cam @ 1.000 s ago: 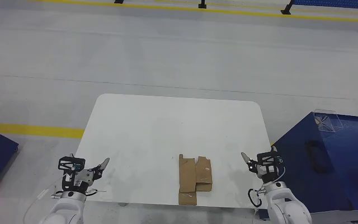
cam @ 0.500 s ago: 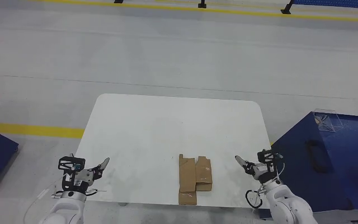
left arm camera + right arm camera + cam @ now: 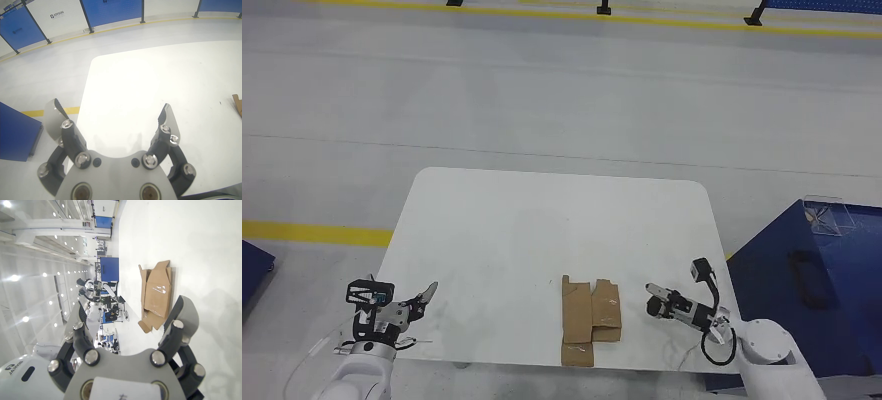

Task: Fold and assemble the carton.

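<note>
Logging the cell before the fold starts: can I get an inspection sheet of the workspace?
Surface: white table, carton near its front edge.
Job's things: carton, flat, unfolded, untouched.
Clutter: nothing seen.
Grippers: left gripper open, over the table's left front corner; right gripper open, beside the carton, apart from it.
Cables: black cable looped at the right wrist.
Surroundings: blue cabinet right of the table; yellow floor line.

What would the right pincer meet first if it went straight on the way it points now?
Most likely the flat carton: the open right pincer points at its side edge, though its height above the table is unclear.
</note>
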